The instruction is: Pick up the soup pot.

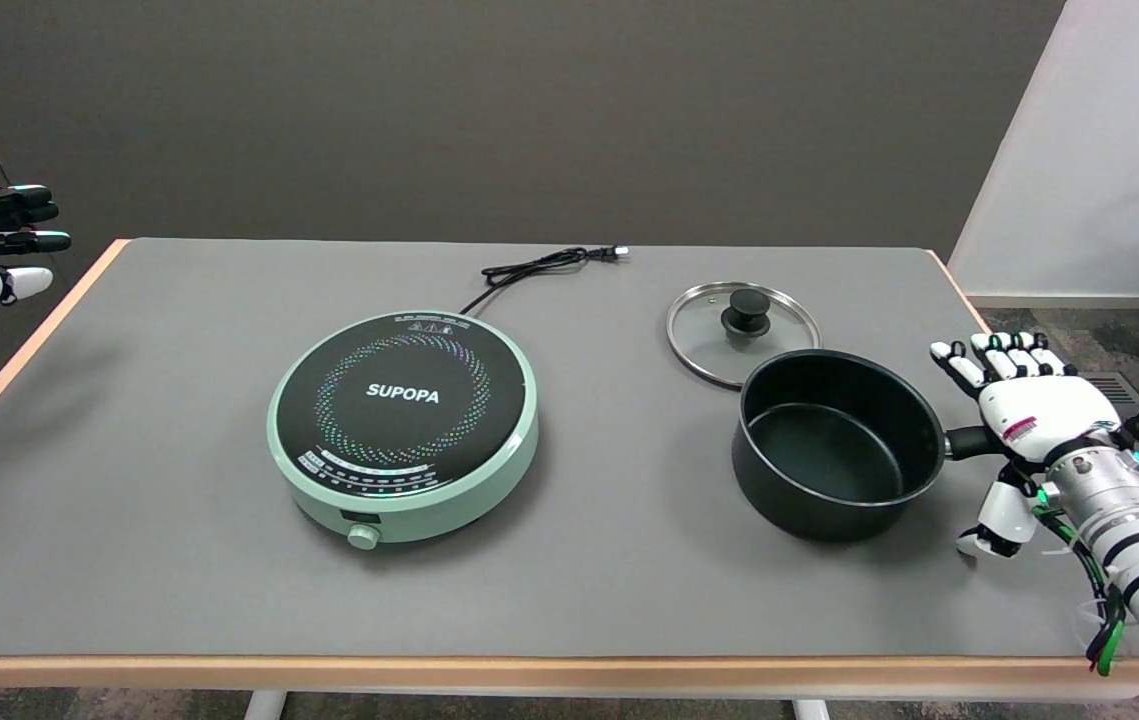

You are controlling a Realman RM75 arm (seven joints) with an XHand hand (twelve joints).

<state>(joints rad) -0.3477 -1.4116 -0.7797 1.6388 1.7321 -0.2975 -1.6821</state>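
At the right end of the grey worktop (179,560) stands the soup pot (834,442), black, upright and empty, with its short handle (969,441) pointing to the right, toward the edge where the working arm comes in; that orientation seems to be why the right hand (1029,415) sits exactly there, directly over the outer part of the handle. Its fingers (999,353) are stretched out and apart beyond the handle, while the thumb (994,515) hangs on the near side of it, so the handle lies in the gap between them and nothing is clasped yet. Whether the palm already touches the handle cannot be told from this angle. This reads as the moment before closing: the hand is lined up to wrap round the handle, and the lift has not begun, since the pot's base rests flat on the worktop. Just behind the pot lies the glass lid (741,330), knob up, its near edge hidden by the pot's rim; set aside like that, it leaves the pot open and lighter to raise. Well apart to the left sits the green induction cooker (403,425), its black cord (544,265) trailing toward the far edge, out of the arm's way.
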